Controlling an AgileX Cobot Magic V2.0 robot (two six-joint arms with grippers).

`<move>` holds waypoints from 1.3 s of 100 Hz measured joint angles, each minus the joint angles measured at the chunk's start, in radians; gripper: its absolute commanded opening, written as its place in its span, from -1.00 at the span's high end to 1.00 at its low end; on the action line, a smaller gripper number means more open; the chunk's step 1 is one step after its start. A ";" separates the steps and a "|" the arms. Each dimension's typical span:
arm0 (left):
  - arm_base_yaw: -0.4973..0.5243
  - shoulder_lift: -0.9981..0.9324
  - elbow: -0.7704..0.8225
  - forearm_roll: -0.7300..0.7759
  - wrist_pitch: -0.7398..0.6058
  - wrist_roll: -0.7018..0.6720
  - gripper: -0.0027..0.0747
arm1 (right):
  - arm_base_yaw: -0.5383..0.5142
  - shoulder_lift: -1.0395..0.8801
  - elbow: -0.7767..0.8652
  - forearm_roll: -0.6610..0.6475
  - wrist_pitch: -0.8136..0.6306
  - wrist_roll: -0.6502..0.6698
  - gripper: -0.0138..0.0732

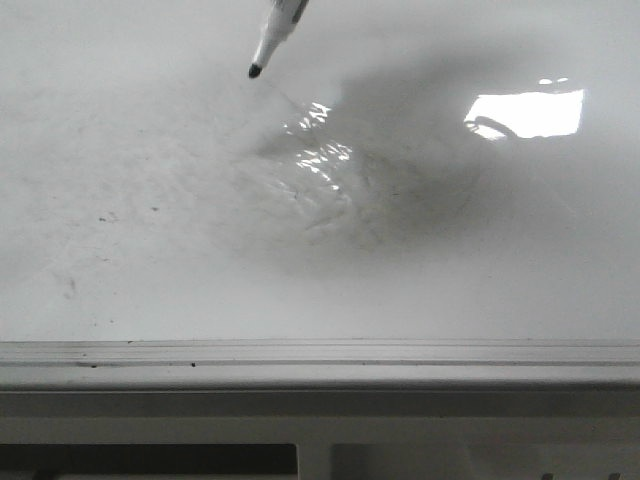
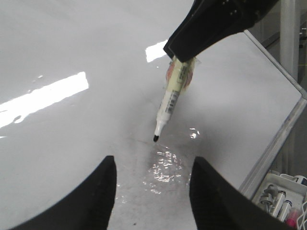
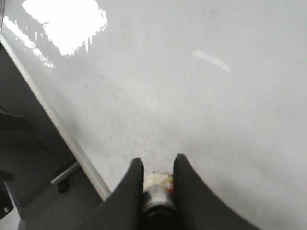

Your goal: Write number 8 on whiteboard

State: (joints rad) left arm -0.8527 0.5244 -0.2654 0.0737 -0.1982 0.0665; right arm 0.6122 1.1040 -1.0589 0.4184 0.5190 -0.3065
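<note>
Marker (image 2: 169, 106) label: unreadable, maybe barcode | right fingers (image 3: 156, 184): clamping marker | left fingers (image 2: 148, 191): apart, empty | whiteboard (image 1: 150, 150): unwritten

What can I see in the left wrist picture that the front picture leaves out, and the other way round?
Only the left wrist view shows the right tool shut on the marker, the open left tool, and a tray of spare markers. Only the front view shows the frame edge nearest the robot. Both show the marker tip over the whiteboard, with no number 8 drawn.
</note>
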 measured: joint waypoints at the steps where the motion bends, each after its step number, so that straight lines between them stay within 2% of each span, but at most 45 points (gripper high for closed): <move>1: 0.002 -0.002 0.000 0.000 0.004 0.000 0.07 | -0.004 0.003 -0.010 0.000 0.005 0.000 0.80; 29: 0.016 -0.013 0.000 -0.032 0.028 0.000 0.07 | -0.066 0.117 -0.101 -0.028 0.010 0.002 0.78; 50: 0.016 -0.013 0.000 -0.036 0.028 0.000 0.07 | -0.048 0.177 -0.109 -0.001 0.052 0.020 0.78; 77: 0.016 -0.013 0.000 -0.036 0.030 0.000 0.07 | -0.051 0.120 -0.105 -0.163 0.179 0.103 0.78; 99: 0.016 -0.013 0.000 -0.036 0.030 0.000 0.07 | 0.053 0.182 -0.090 -0.171 0.092 0.128 0.78; 113: 0.016 -0.013 0.000 -0.036 0.030 0.000 0.07 | 0.020 0.173 -0.131 -0.233 0.102 0.223 0.78; 130: 0.016 -0.013 0.000 -0.036 0.032 0.000 0.07 | -0.020 0.147 -0.156 -0.267 0.076 0.252 0.78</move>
State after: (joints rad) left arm -0.8366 0.5109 -0.2654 0.0379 -0.1664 0.0665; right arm 0.5919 1.2512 -1.2148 0.1514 0.5946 -0.0542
